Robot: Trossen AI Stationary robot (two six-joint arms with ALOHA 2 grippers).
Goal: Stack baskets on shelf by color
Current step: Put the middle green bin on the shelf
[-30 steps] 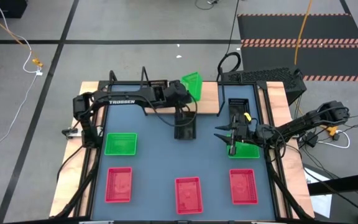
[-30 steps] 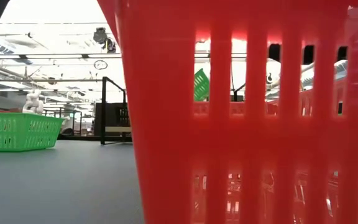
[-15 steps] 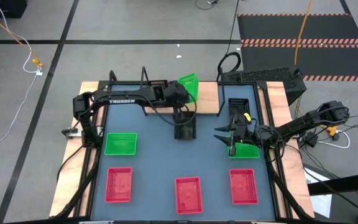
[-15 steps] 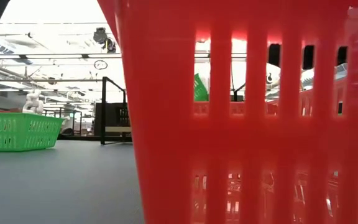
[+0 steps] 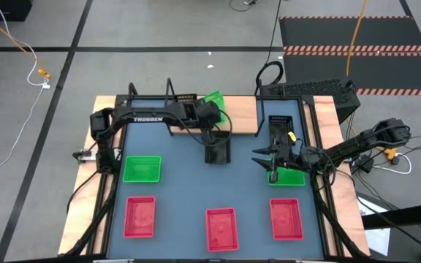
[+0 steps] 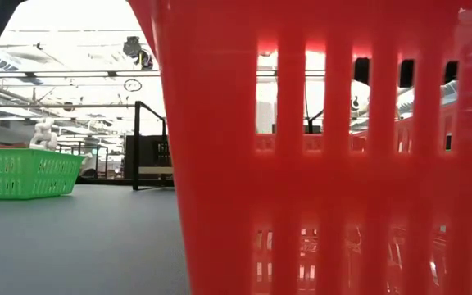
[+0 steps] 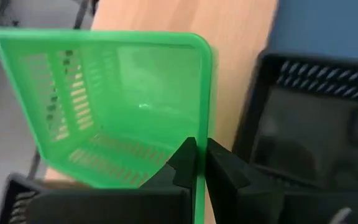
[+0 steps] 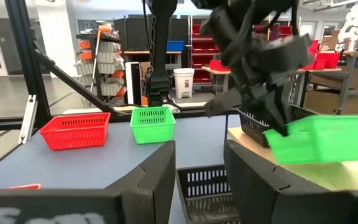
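My left gripper is at the far edge over the wooden shelf, shut on a bright green basket that also shows in the right wrist view. A black basket sits on the shelf just left of it. My right gripper is open above another green basket at the table's right and touches nothing. A third green basket rests on its base at the left. Three red baskets line the near edge. Two more black baskets rest on their bases. My left gripper pinches the green basket's side wall at the rim. One finger is inside the basket and one is outside. The basket is held tilted above the shelf board, its open side facing the wrist camera.
A red basket stands right in front of the low camera and blocks most of that view. Black wire frame ends rise at the shelf's left. Bare blue-grey tabletop lies between the rows of baskets.
My left gripper has carried the green basket toward the table's left along the shelf, closer to the black basket there. In the low view the basket has slid out of sight behind the red basket.
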